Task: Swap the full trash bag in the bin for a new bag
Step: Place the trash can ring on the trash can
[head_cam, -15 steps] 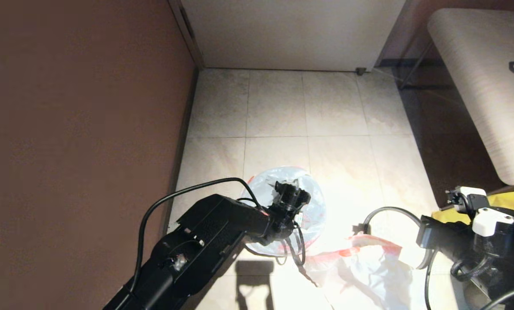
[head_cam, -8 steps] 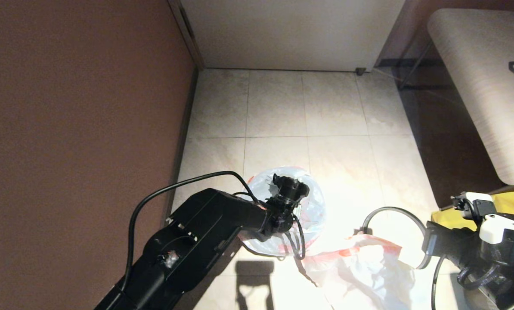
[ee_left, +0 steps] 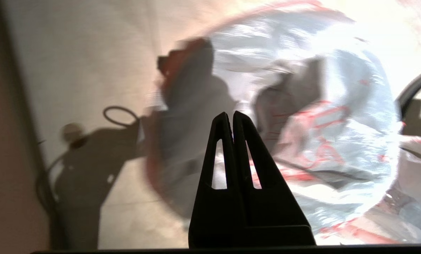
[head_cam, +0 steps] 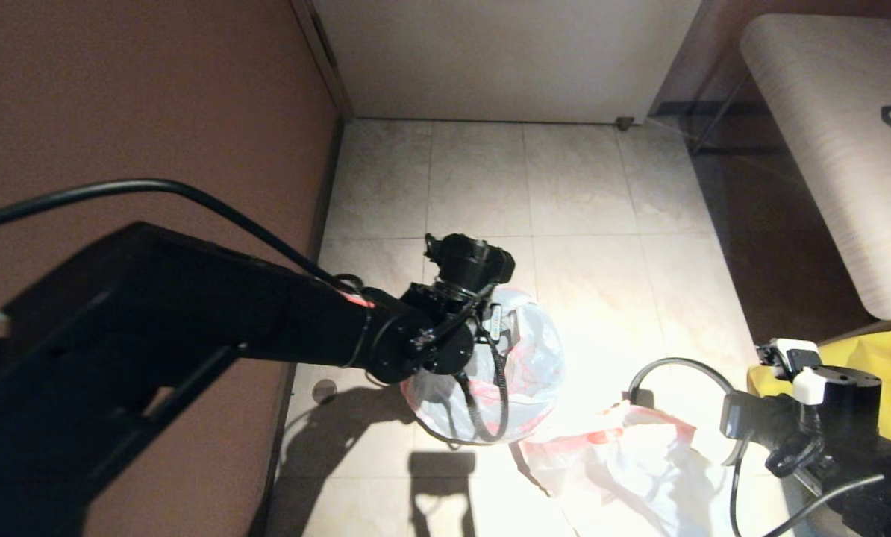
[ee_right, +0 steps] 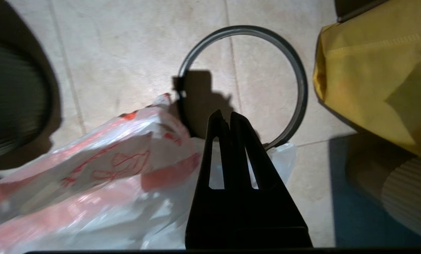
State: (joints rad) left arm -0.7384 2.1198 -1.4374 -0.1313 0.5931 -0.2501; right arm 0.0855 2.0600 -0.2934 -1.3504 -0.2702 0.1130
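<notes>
A round white bag with red print [head_cam: 524, 373] bulges on the tiled floor, and the bin's black wall shows under it. My left gripper [ee_left: 230, 114] hangs above this bag [ee_left: 312, 116], shut, with nothing between its fingers. A second white and red bag [head_cam: 617, 462] lies crumpled on the floor to the right. A thin grey hoop [head_cam: 680, 363] lies loose beside it. My right gripper [ee_right: 226, 114] is shut and empty, hovering over the hoop [ee_right: 298, 81] and the edge of the crumpled bag [ee_right: 108, 169].
A brown wall [head_cam: 139, 112] runs close along the left. A large yellow bag [head_cam: 889, 373] stands at the right by my right arm [head_cam: 826, 418]. A pale wood-grain tabletop [head_cam: 841, 149] fills the upper right. Bare tiles [head_cam: 490, 179] stretch ahead towards a white panel.
My left arm has lifted well up from the round bag, its wrist now higher and farther forward. The right arm shifted only slightly. Both grippers stayed shut.
</notes>
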